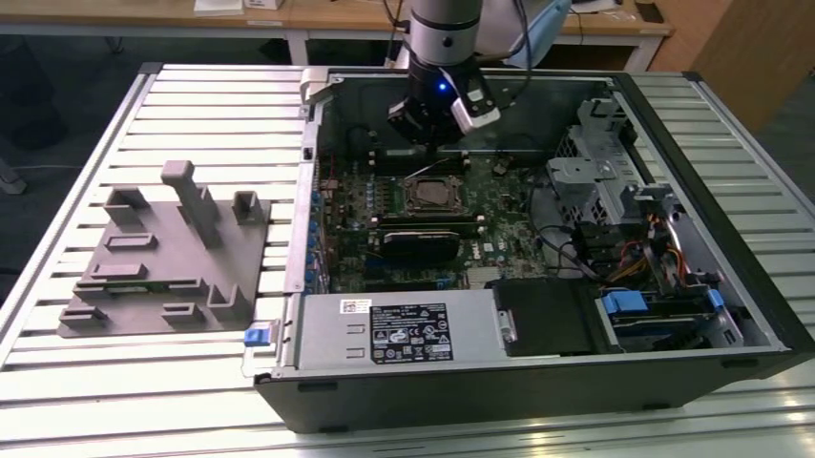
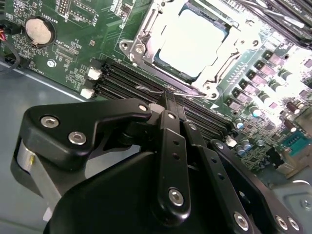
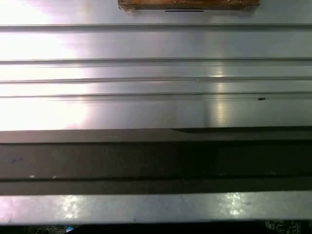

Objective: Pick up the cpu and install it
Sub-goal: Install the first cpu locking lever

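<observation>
The black tool (image 2: 168, 105) is hanging inside the open computer case (image 1: 535, 382), with its tips pressed shut and holding nothing. Just past them, the cpu (image 2: 192, 41) is sitting flat in its socket (image 2: 146, 53) on the green board (image 2: 73, 58). If the tool is bumping the socket frame, it could be bending something.

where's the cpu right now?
The cpu sits in the motherboard socket in the second wrist view, beyond the gripper, beside the memory slots.
</observation>
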`<act>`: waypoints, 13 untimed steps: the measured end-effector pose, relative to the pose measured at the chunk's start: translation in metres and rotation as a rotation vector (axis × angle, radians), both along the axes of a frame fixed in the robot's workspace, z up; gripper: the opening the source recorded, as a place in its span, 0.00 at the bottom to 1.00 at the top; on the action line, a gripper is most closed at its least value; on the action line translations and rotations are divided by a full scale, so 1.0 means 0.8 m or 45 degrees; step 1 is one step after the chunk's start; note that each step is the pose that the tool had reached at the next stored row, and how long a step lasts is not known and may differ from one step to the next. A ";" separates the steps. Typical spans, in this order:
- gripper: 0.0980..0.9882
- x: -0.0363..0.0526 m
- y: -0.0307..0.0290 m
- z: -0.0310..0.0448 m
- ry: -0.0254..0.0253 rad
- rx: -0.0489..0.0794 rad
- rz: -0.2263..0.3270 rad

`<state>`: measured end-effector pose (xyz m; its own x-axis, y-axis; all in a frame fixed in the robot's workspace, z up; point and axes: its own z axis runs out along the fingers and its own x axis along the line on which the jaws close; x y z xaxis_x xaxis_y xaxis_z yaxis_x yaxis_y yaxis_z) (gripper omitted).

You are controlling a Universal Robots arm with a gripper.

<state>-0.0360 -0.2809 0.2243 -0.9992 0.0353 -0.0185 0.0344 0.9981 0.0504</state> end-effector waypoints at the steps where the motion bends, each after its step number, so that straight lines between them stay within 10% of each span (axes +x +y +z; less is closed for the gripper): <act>1: 0.01 0.001 0.0004 -0.0005 0.0000 0.000 0.000; 13: 0.01 0.011 0.0023 -0.0068 0.0000 -0.007 0.000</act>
